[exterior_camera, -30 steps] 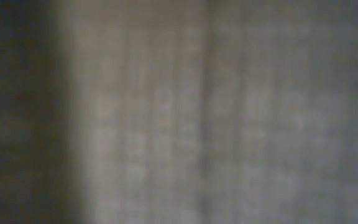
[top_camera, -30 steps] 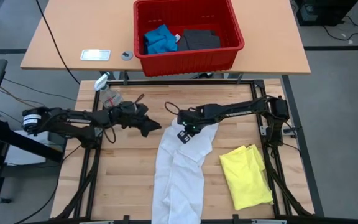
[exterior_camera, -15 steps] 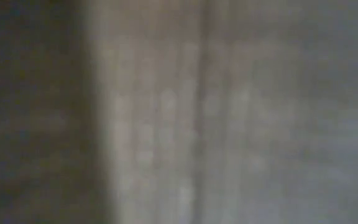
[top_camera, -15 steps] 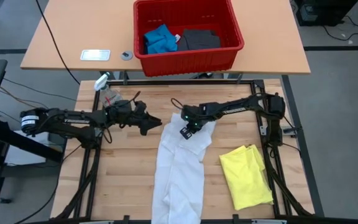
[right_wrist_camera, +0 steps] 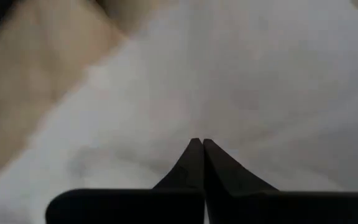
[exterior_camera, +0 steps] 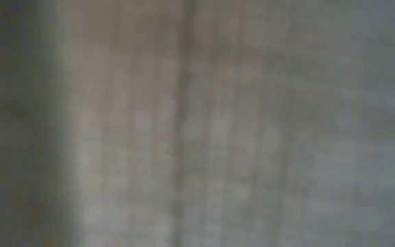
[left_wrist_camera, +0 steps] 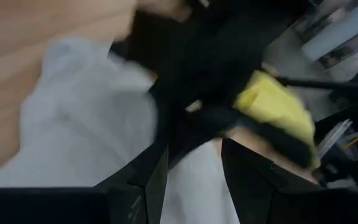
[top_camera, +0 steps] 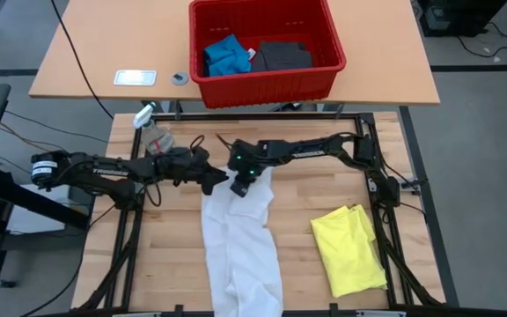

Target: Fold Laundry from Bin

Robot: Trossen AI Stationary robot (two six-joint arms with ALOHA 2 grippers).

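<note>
High view: a white shirt (top_camera: pixel 238 238) lies as a long strip on the wooden work table (top_camera: pixel 174 246), its near end reaching the table's front edge and its far end bunched under the right gripper (top_camera: pixel 242 182). That gripper's fingers are pressed together on the cloth at the shirt's top edge, the right arm stretched across from the right side. The left gripper (top_camera: pixel 216 179) sits just beside it, on the shirt's left, its fingers parted with nothing between them. A folded bright yellow T-shirt (top_camera: pixel 349 248) rests near the table's right front corner, well apart from the shirt. Beyond the work table, on a tan table (top_camera: pixel 86 53), stands the red bin (top_camera: pixel 267 75), holding a blue piece (top_camera: pixel 226 55) and a dark grey piece (top_camera: pixel 283 55) side by side.

Low view: only a blurred pale surface fills the picture; nothing can be told.

Left wrist view: two dark fingers (left_wrist_camera: pixel 157 180) stand apart over white cloth, with the other arm and the yellow garment blurred beyond.

Right wrist view: the fingertips (right_wrist_camera: pixel 194 155) meet tightly against white fabric.
</note>
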